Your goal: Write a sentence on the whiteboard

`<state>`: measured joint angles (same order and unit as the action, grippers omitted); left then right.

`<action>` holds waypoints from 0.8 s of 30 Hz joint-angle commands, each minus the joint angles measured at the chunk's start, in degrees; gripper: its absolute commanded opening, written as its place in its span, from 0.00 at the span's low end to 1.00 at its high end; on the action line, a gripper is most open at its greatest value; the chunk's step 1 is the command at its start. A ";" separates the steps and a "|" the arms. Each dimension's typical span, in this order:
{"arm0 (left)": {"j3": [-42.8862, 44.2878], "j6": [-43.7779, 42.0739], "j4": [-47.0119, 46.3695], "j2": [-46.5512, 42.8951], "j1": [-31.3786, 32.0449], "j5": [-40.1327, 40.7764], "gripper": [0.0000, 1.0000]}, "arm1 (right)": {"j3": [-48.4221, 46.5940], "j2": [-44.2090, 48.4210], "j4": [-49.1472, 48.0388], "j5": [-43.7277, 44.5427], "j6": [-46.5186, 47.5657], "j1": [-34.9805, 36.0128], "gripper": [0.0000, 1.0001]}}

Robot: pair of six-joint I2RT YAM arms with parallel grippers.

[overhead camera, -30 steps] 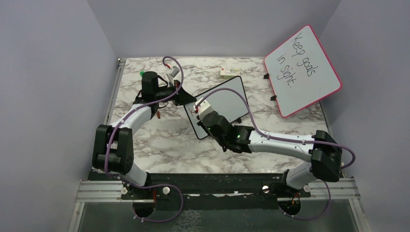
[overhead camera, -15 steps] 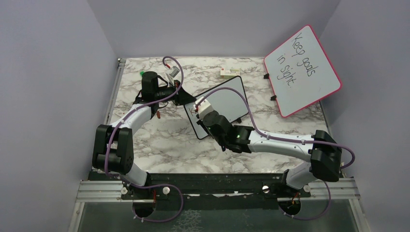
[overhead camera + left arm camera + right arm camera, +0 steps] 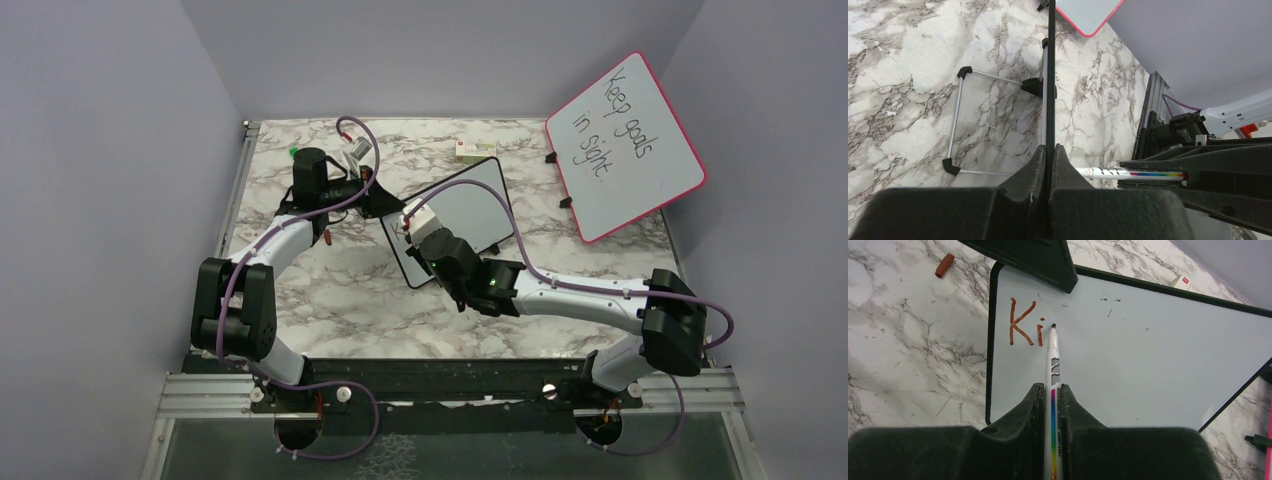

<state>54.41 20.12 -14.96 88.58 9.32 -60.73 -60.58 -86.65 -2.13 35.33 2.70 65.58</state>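
The whiteboard (image 3: 470,212), black-framed, stands tilted mid-table. My left gripper (image 3: 378,200) is shut on its frame at the back-left corner; the left wrist view shows the thin black edge (image 3: 1051,75) pinched between the fingers (image 3: 1049,147). My right gripper (image 3: 1052,387) is shut on a white marker (image 3: 1053,355) with a rainbow stripe, also seen as the marker (image 3: 1128,174). Its tip rests on the board (image 3: 1148,365) just right of the red-brown letters "Ki" (image 3: 1023,329), the only part of the sentence showing. In the top view the writing shows just left of the marker tip.
A larger pink-framed board (image 3: 625,145) reading "Keep goals in sight" leans at the back right. A small white box (image 3: 475,150) lies behind the whiteboard. A red-brown marker cap (image 3: 944,265) lies on the marble left of it. The whiteboard's wire stand (image 3: 955,120) rests behind it.
My right gripper with the marker has barely moved. The left arm and the whiteboard have not moved.
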 commanded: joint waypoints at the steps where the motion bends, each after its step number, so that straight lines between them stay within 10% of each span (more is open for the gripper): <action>1: 0.26 -0.43 1.07 0.46 -0.01 -2.34 0.00 | -1.56 -0.98 -2.53 1.87 0.51 -0.43 0.01; 24: 0.34 -0.43 1.07 0.63 -0.09 -2.03 0.00 | 0.83 2.62 -1.65 -0.25 -0.85 -0.72 0.01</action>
<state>54.41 20.12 -14.96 88.58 9.32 -60.73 -60.55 -86.54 -3.16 35.29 2.81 65.39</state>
